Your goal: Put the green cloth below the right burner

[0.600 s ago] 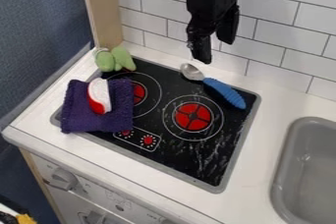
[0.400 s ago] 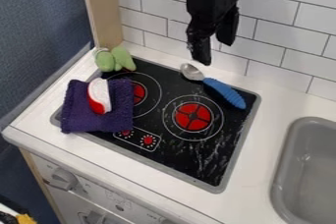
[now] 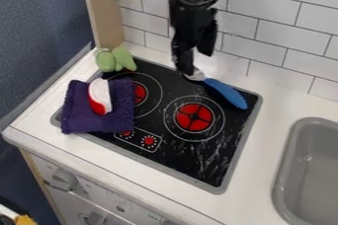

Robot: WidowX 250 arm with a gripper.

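The hand (image 3: 195,62) hides part of the spoon (image 3: 226,93), and the right edge crops the sink (image 3: 285,169).

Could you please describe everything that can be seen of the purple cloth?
The cloth is dark purple, with a nubbly texture like thick towelling. It looks folded into a rough square and lies flat at the left side of the stove, overlapping its rim onto the counter. Its right side covers part of the left burner. A red and white toy rests on top of it. Its underside is hidden.
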